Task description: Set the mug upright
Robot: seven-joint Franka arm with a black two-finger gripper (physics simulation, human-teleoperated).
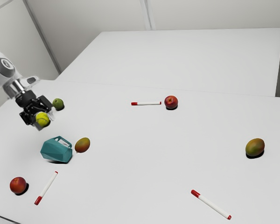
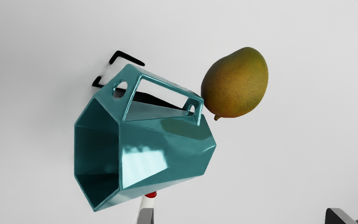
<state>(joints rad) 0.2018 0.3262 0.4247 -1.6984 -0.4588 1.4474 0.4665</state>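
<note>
One faceted teal mug point(image 2: 163, 137) is lying on its side on the smooth white table point(image 1: 130, 182), its angular mouth exposing shaded, flat-panelled inner walls. Its glossy body is catching bright reflections, and its boxy handle is sitting just beside a speckled, rounded mango point(image 2: 236, 84). A red-and-white marker point(image 2: 147, 203) is partly showing past the mug. Near the mug, the gripper point(image 1: 45, 121) is holding its fingers point(image 2: 147, 216) wide apart.

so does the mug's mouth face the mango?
No, the mug lies with its mouth opening away from the mango.
</note>
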